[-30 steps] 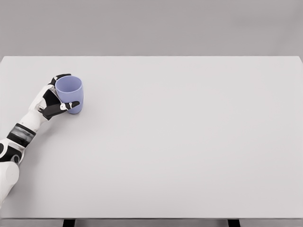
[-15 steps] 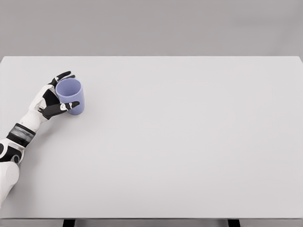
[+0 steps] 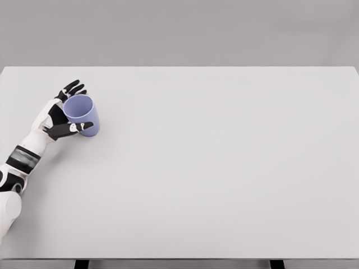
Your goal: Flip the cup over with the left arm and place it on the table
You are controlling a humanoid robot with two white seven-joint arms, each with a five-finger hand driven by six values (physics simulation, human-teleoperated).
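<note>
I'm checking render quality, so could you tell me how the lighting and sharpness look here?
Head view: soft, even light with no glare; the blue cup and the left hand cast only faint shadows on the white table; everything looks sharp, without distortion.

The cup [image 3: 83, 115] looks like smooth matt lavender plastic; the desk [image 3: 224, 168] at three o'clock is matt pale grey.

cup [image 3: 83, 115] on table [image 3: 224, 168], far left
</note>
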